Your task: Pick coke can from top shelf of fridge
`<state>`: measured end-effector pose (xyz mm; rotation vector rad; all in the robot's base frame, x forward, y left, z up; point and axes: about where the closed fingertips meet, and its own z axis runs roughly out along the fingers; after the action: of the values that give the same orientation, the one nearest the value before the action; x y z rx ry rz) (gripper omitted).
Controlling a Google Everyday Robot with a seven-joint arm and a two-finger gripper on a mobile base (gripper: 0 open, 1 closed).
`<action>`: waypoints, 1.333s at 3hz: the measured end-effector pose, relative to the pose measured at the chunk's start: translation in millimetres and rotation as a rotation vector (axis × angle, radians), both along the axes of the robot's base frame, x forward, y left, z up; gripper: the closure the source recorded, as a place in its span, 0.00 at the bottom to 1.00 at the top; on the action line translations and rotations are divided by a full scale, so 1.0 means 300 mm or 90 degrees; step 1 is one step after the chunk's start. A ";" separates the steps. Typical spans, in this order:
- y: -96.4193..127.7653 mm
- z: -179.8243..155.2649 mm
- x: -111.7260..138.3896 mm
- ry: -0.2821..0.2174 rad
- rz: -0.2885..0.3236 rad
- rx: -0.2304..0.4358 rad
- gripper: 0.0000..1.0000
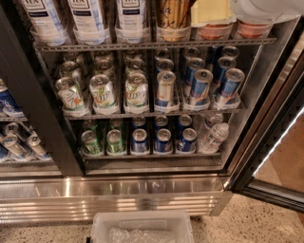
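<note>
Fridge (28, 95) open, with glass door (280, 142) swung off to the right of the top shelf (152, 45). On the top shelf, near its right end, in clear cups: coke can (214, 31), seen only as a red bottom, and a second red can (251, 29) just right of it. Right in front of the coke can, above the top shelf's edge: gripper (211, 12), pale yellow, hiding most of that can. It is open; cannot tell if touching the can. Also on the top shelf: gold can (173, 14) just left of the coke can, then white tea cans (85, 14) farther left. Below the top shelf: 7up cans (102, 90) and blue cans (199, 85). Far below, on the floor: clear bin (142, 228).
</note>
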<state>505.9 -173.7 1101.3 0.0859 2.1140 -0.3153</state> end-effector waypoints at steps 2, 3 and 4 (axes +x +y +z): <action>0.000 0.000 0.000 0.000 0.000 0.000 0.00; 0.002 0.005 0.012 -0.023 -0.035 0.015 0.00; -0.005 0.014 0.041 -0.063 -0.098 0.044 0.09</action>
<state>518.1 -175.2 1105.5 0.3008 2.0240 -0.3226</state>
